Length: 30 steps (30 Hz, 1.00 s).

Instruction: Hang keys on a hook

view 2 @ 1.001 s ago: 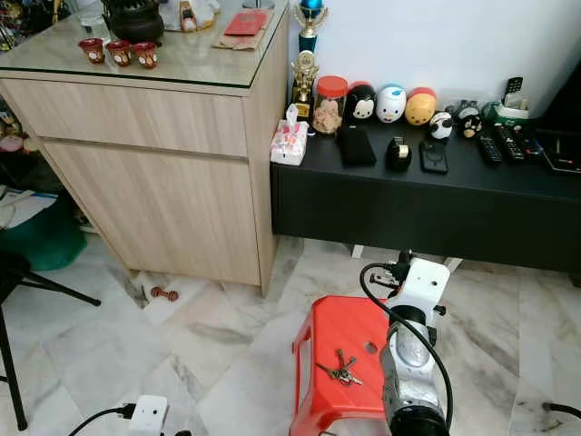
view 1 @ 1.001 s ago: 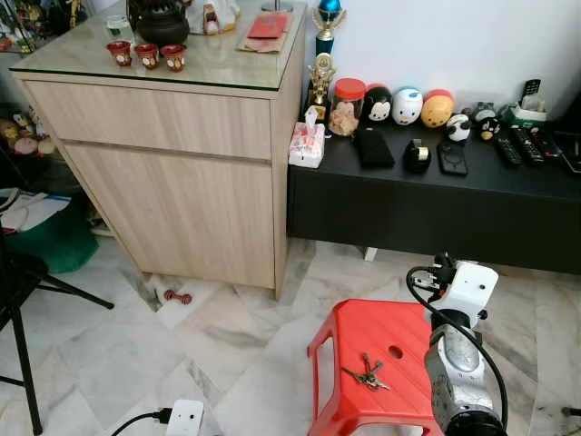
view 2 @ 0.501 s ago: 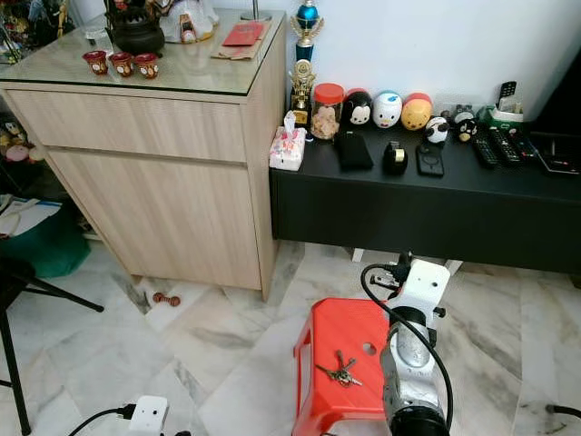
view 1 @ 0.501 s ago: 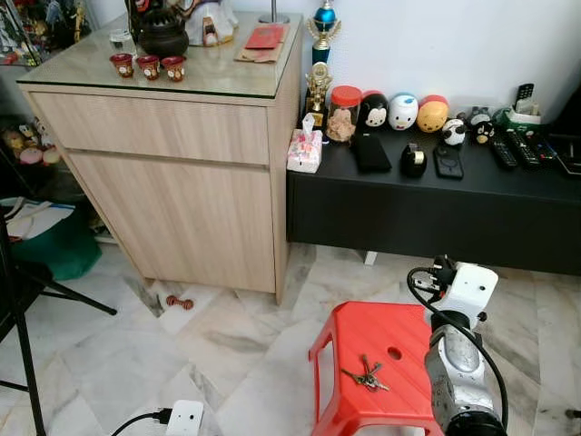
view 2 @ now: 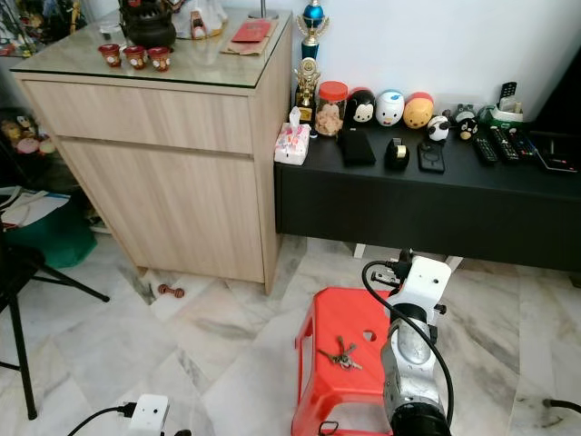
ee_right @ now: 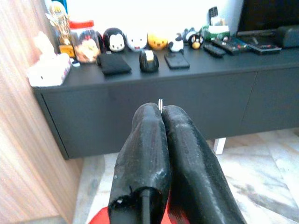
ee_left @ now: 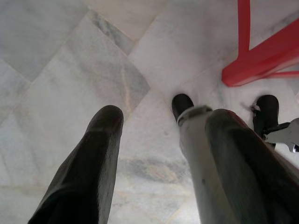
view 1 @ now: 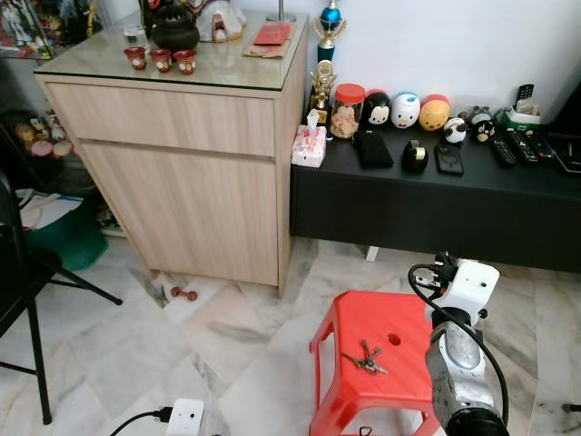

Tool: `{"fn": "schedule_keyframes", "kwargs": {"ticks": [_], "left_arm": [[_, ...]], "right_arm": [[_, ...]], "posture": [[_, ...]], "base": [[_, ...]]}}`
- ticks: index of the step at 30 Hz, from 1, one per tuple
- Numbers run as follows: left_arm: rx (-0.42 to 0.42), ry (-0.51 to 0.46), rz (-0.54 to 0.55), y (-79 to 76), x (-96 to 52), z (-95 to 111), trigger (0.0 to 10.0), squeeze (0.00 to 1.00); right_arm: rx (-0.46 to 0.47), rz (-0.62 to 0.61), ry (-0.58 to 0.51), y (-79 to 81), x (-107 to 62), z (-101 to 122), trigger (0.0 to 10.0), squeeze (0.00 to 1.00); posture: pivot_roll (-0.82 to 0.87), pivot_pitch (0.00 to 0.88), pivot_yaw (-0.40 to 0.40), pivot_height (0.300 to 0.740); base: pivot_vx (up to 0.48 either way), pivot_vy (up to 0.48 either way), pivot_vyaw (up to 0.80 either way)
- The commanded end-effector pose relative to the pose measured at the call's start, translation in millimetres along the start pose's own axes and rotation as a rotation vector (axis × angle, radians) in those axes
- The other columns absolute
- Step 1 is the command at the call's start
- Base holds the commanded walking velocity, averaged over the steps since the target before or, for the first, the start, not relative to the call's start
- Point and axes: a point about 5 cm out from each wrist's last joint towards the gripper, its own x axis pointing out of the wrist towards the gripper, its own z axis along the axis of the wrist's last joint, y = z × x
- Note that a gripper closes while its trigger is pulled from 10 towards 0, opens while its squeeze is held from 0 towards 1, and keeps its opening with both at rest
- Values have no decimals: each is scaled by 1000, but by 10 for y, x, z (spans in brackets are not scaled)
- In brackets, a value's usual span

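The left gripper (ee_left: 156, 140) hangs low over the floor (ee_left: 60, 70). Its two fingers are wide apart and hold nothing.

At the far left is a black chair (view 1: 23, 272). Next comes the big cabinet (view 1: 182, 163), with small red cups (view 1: 161, 59) on the left front part of its top. A white part of the left arm shows in front of it. A long black shelf (view 1: 436, 209) runs along the wall to the right, with toys and remotes on top.

The keys (view 1: 365, 360) lie on the red stool (view 1: 349, 313). They are about in the middle of the seat, just beside its little round hole, on the side nearer the front edge. Nothing touches them.

The right arm (view 1: 461, 363) is raised at the right edge of the stool. The right gripper (ee_right: 161, 112) points at the black shelf. Its fingers are squeezed together with nothing between them.

The whole picture has slid a little since a moment ago, so the robot's head moved. The keys have not moved on the seat, and the right arm looks the same. I think the robot is getting into place. The keys are not picked up yet, and I cannot tell where the hook is.
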Motion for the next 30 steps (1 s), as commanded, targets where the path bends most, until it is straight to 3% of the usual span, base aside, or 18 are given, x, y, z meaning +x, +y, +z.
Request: {"fn": "schedule_keyframes", "kwargs": {"ticks": [1,30], "left_arm": [[26,23,-5,9,-10,-46,10000,0],[74,-14,-9,-4,13,57,10000,0]], "right_arm": [[6,3,7,10,23,9,10000,0],[-4,-24,10,-31,46,14,10000,0]], "posture": [[27,0,0,740],[17,0,6,740]], "base": [[-251,0,0],[-25,-27,0]]}}
